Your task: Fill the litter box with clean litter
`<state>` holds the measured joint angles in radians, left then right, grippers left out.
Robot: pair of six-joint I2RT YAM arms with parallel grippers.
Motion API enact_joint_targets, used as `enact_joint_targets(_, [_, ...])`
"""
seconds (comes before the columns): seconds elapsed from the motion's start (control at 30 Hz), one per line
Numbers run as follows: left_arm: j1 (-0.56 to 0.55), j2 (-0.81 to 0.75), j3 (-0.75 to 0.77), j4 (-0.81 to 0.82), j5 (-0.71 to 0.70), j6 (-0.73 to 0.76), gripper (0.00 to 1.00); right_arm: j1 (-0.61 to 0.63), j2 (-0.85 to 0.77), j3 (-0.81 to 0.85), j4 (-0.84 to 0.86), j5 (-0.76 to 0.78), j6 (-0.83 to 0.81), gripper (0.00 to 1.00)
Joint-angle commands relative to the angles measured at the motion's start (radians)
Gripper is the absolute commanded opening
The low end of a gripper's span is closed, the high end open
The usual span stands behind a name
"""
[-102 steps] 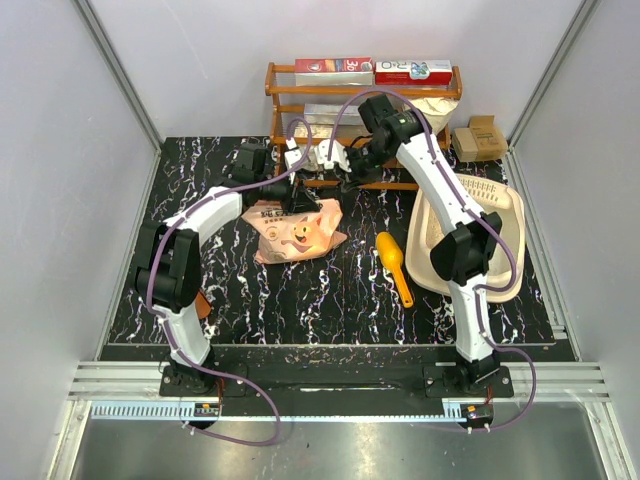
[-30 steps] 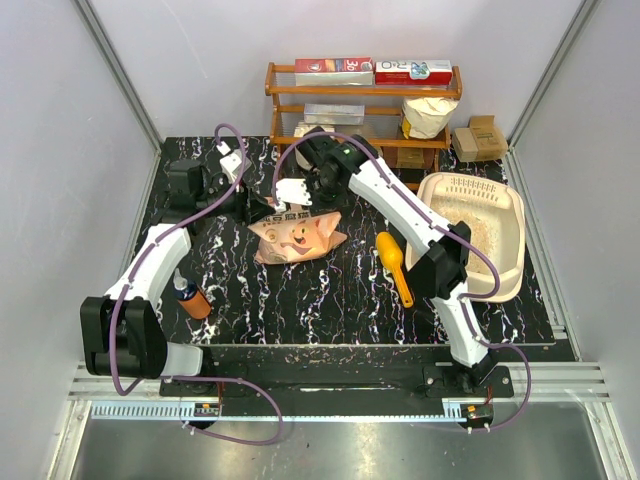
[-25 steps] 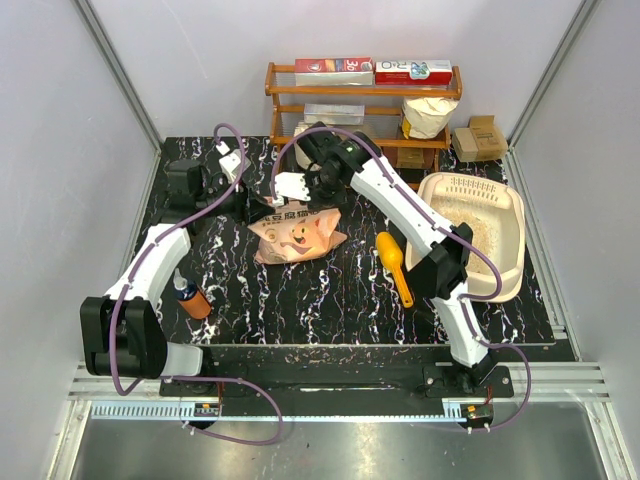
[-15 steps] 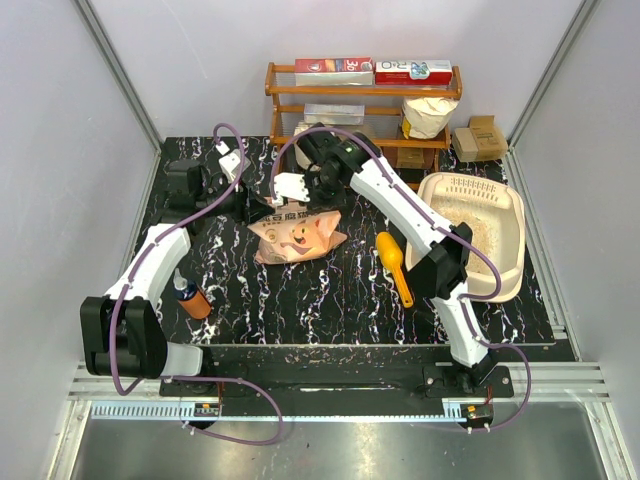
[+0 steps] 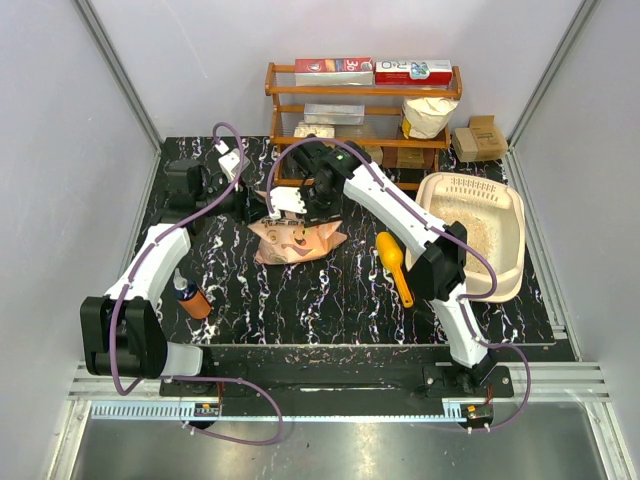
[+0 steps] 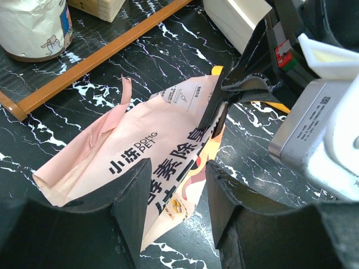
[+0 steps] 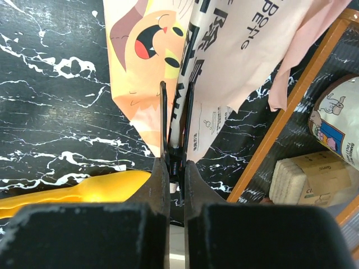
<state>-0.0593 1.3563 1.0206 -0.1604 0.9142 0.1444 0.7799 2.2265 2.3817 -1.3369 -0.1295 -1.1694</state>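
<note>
the litter bag (image 6: 151, 151) reads "小冻 dong pet" in black, with bigger chinese characters below it and a cartoon animal's open mouth on the orange face; the small print near its top edge is too fine to read. a white sack (image 6: 33, 25) by the rack carries a small cartoon figure, and the print on the boxes on the rack's top shelf cannot be read

the table (image 5: 300, 300) is black with white marble veins, closed in by plain white walls and aluminium rails. a wooden rack (image 5: 360, 92) stands at the far edge, a cardboard box (image 5: 480, 138) to its right. a yellow scoop (image 5: 395, 265) lies between the bag and the litter box (image 5: 517, 235), which sits at the right of the table with clean litter (image 5: 482, 228) on its floor. an orange bottle (image 5: 190, 297) with a white tip is near the left arm

the right gripper (image 7: 174, 109) is pressed together on the bag's edge. the left gripper (image 6: 174, 204) is spread, the bag's near edge between its fingers

half a second ago the right wrist sat slightly nearer the rack; it has come down over the bag's top. 3.4 s ago the right arm crossed over the litter box
</note>
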Motion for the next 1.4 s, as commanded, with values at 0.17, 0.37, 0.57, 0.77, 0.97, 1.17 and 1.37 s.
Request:
enact_joint_targets(0.17, [0.004, -0.02, 0.001, 0.071, 0.018, -0.022, 0.48, 0.013, -0.008, -0.013, -0.024, -0.055, 0.102, 0.2])
enact_joint_targets(0.37, [0.004, -0.008, 0.013, 0.082, 0.022, -0.032, 0.48, 0.002, -0.01, -0.013, -0.004, -0.078, 0.166, 0.09])
enact_joint_targets(0.57, [0.007, 0.004, 0.036, 0.059, 0.019, -0.022, 0.48, -0.014, -0.008, 0.039, 0.021, -0.084, 0.23, 0.49])
enact_joint_targets(0.77, [0.007, 0.007, 0.061, 0.03, -0.017, -0.035, 0.51, -0.068, -0.022, 0.201, 0.077, -0.094, 0.385, 0.62])
enact_joint_targets(0.97, [0.007, 0.017, 0.108, -0.03, -0.113, -0.051, 0.99, -0.125, -0.103, 0.061, 0.278, 0.1, 0.73, 0.8])
enact_joint_targets(1.17, [0.007, 0.049, 0.173, -0.064, -0.199, -0.106, 0.99, -0.125, -0.11, -0.12, 0.393, 0.445, 1.007, 0.94])
enact_joint_targets(1.37, [0.007, 0.079, 0.229, -0.097, -0.213, -0.086, 0.99, -0.126, -0.16, -0.251, 0.462, 0.548, 1.008, 1.0])
